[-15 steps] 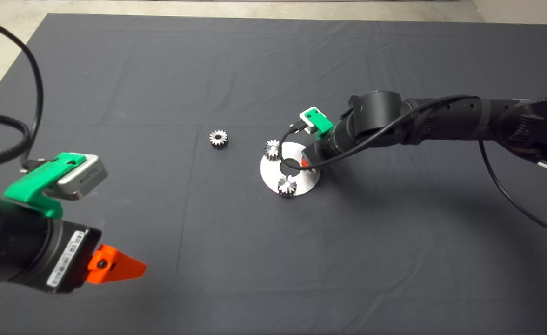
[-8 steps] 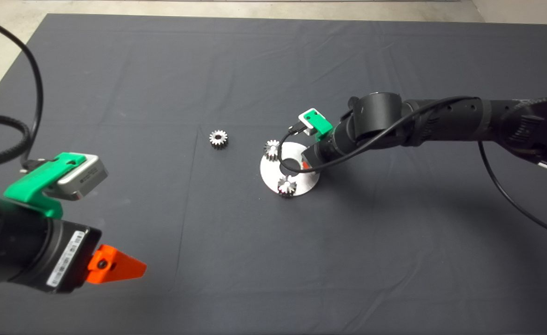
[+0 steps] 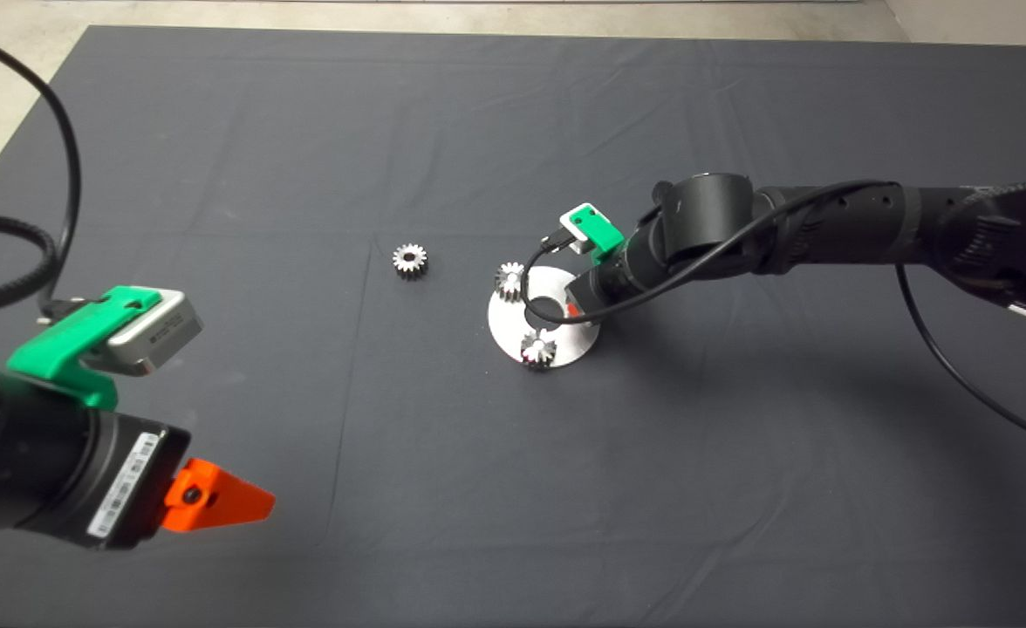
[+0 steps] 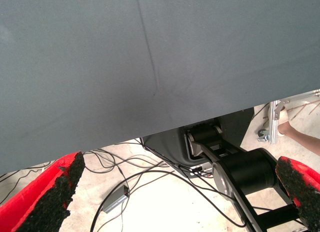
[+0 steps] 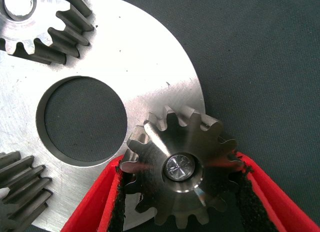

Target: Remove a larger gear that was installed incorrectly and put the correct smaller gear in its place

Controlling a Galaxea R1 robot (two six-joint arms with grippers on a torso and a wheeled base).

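Note:
The larger gear point(image 5: 175, 142), dark steel with flaring teeth, sits on a pin at the edge of the round silver plate point(image 5: 150, 66). My right gripper point(image 5: 182, 167) is shut on it, with a black pad against its teeth on each side. In the head view this gripper point(image 3: 572, 305) is at the plate's right edge point(image 3: 578, 344) and its wrist hides the larger gear. The smaller gear point(image 3: 410, 260) lies loose on the mat to the left of the plate. My left gripper point(image 3: 216, 501) is parked at the lower left, open and empty.
Two small gears point(image 3: 509, 279) point(image 3: 538, 349) sit on the plate, around its centre hole point(image 3: 543, 307). The right arm's black cable point(image 3: 557, 318) loops over the plate. The left wrist view shows the mat's edge and floor cables point(image 4: 150, 177) beyond it.
My right gripper has settled very slightly lower at the plate's right edge. The gears, the plate and the left arm have not moved.

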